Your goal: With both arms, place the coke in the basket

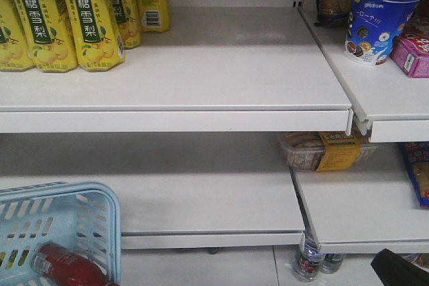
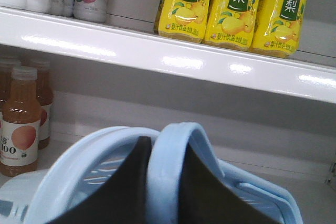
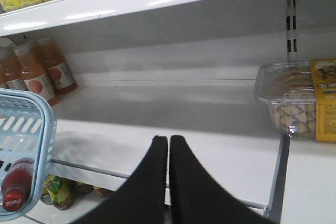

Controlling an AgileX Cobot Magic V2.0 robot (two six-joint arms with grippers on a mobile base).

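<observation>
The coke (image 1: 66,267) lies on its side in the bottom of the basket (image 1: 94,195), red body and cap showing through the slotted blue wall in the right wrist view as well — so the placing itself looks done. The basket sits low at the left, in front of the lower shelf (image 1: 201,199). The left gripper (image 2: 168,182) has its 2 black fingers pressed against either side of a pale blue hoop handle (image 2: 176,145); it is clamped on that handle, most likely to carry or steady the basket so the load does not swing. The right gripper (image 3: 168,182) hangs in front of the lower shelf with its 2 fingers brought together and nothing between them — empty, and well apart from the basket, which fits an arm that has no more to hold. A clear box of snacks (image 3: 294,100) with a yellow label rests on the adjoining shelf to the right, untouched. Yellow pear-drink packs (image 1: 64,15) stand on the upper shelf, and peach-coloured bottles (image 2: 21,121) stand behind the basket, none of them part of the job
</observation>
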